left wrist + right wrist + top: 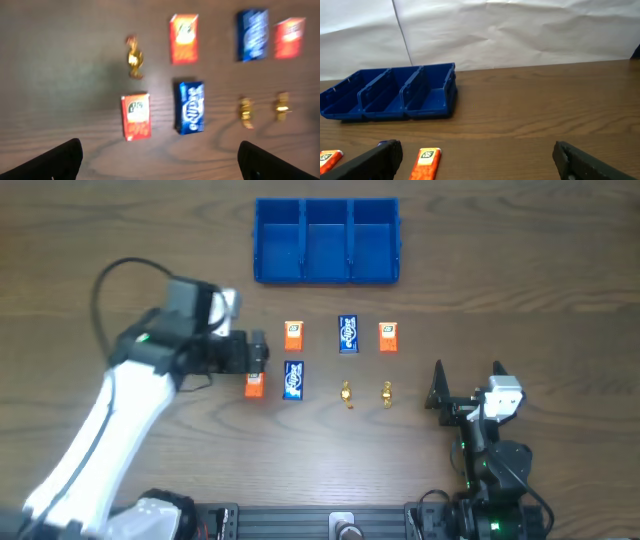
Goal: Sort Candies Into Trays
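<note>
A blue tray (pixel 327 240) with three compartments stands at the far middle of the table, seen too as the tray (pixel 390 95). Below it lie wrapped candies: orange ones (pixel 294 335) (pixel 388 337) (pixel 254 385), blue ones (pixel 347 334) (pixel 293 380) and gold ones (pixel 346 394) (pixel 386 393). My left gripper (pixel 258 352) hovers open above the left end of the group. Its wrist view has an orange candy (pixel 136 116), a blue candy (pixel 190 106) and a gold candy (pixel 134 57) beyond the open gripper (pixel 160 170). My right gripper (pixel 467 385) stays open, low at the right, holding nothing.
The wooden table (pixel 520 280) has free room on both sides of the tray and to the right of the candies. A white backdrop (pixel 520 30) rises behind the far table edge. Two orange candies (pixel 427 162) (pixel 327 159) lie in front of the right gripper (pixel 480 167).
</note>
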Available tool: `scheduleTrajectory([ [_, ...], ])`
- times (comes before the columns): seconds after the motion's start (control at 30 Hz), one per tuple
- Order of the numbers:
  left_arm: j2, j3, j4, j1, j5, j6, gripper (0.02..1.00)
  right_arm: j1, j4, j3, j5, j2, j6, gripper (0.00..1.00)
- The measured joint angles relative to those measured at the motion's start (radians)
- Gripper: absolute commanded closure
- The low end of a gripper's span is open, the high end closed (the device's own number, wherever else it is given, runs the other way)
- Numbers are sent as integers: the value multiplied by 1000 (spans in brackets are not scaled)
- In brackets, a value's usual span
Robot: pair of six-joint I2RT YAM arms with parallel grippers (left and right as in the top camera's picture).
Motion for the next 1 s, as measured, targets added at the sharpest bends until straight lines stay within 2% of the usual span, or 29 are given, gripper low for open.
scheduleTrajectory([
  [0.33,282,1,2,-93,-134,-150,40,0,0,0,0,0,0,3],
  [0.7,404,1,47,-98,-186,-178,75,0,0,0,0,0,0,3],
  [1.0,485,2,79,-106,-190,-177,88,0,0,0,0,0,0,3],
])
